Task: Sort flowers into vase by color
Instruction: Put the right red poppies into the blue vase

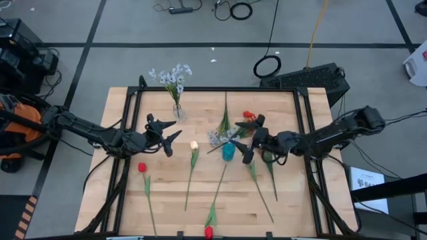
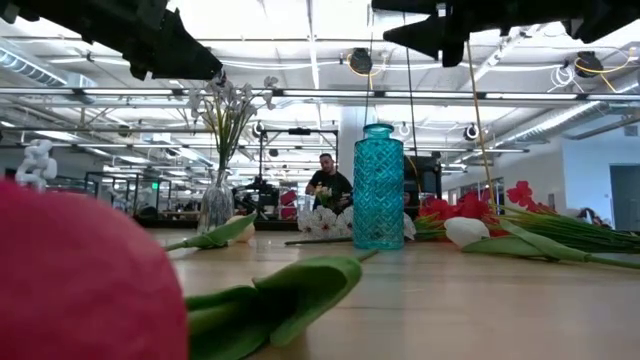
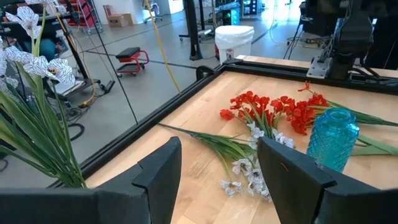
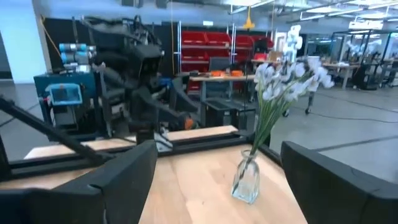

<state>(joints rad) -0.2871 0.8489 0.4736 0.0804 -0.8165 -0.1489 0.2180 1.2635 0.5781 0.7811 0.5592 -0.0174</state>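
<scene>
A clear glass vase (image 1: 178, 111) at the table's far side holds pale bluish-white sprigs (image 1: 172, 76); it also shows in the right wrist view (image 4: 247, 178). A blue glass vase (image 1: 228, 151) stands upright mid-table. Red clusters (image 3: 273, 107) and loose white sprigs (image 3: 247, 169) lie on the wood beyond the blue vase. A white rosebud (image 1: 194, 145) and a red bloom (image 1: 141, 167) lie on their stems nearer the front. My left gripper (image 1: 168, 133) hangs open left of the rosebud, above the table. My right gripper (image 1: 249, 141) hangs open just right of the blue vase.
Another red bloom (image 1: 209, 232) lies at the table's near edge, large in the low view (image 2: 80, 285). Two green stems (image 1: 263, 181) lie under and in front of my right gripper. A black frame (image 1: 220, 89) rims the table. A person (image 2: 328, 185) sits far behind.
</scene>
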